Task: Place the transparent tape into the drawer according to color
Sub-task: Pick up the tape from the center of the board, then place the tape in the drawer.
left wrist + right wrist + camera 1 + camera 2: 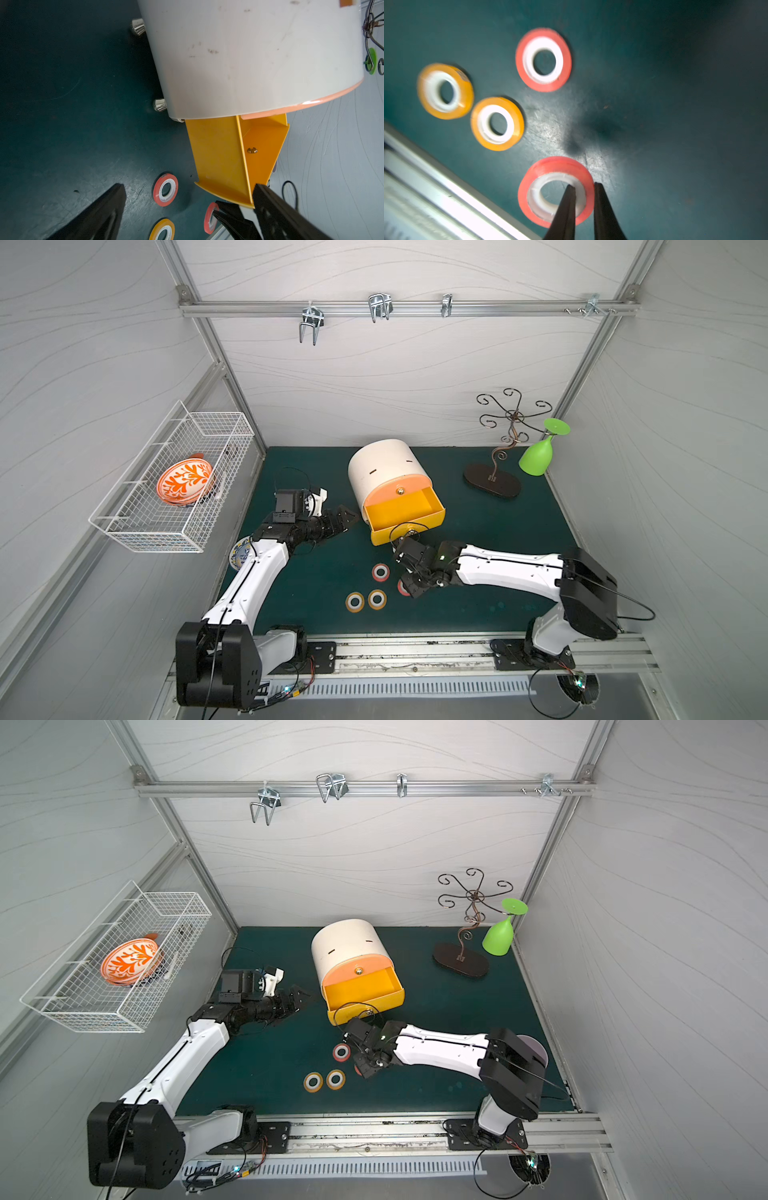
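On the dark green bench (498, 551), the right claw (584, 185) pinches a shiny red tape roll (548, 164) at 6 o'clock from the yellow plastic drawer (405, 506), and the left claw (349, 519) is wide open, empty.

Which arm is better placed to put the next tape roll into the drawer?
Right. Its fingers are shut on a red tape roll, one inside the core, near the open yellow drawer. The left gripper is open and empty.
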Motion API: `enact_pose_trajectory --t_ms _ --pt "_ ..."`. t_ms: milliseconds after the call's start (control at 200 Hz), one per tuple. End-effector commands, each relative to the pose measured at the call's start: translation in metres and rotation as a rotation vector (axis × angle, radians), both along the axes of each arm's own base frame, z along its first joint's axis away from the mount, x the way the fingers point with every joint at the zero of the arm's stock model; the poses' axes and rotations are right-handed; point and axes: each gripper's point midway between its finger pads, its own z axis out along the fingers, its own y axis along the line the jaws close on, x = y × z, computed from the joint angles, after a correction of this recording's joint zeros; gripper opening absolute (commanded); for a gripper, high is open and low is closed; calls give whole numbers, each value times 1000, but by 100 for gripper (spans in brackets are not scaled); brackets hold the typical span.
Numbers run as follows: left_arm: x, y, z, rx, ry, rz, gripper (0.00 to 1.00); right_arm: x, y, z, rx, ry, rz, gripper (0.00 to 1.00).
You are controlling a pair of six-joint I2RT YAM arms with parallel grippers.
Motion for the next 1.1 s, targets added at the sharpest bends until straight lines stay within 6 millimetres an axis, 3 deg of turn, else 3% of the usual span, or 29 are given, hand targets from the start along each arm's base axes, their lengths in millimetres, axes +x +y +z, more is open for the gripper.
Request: enact_pose_trajectory --t_ms 0,385,515,811,1096 --pt "-2 4 2 25 -23 0 100 8 -14 22 35 -18 -40 0" --pt "-15 6 -14 54 30 4 99 63 -23 119 229 -180 -120 0" --pt "-22 3 -16 94 37 -15 98 89 -22 138 259 -225 -142 0" --pt "-39 -5 -27 179 71 -52 94 139 -21 153 294 -267 -200 0" --pt "-58 -18 -47 260 127 -90 90 156 -15 143 277 -257 -201 0"
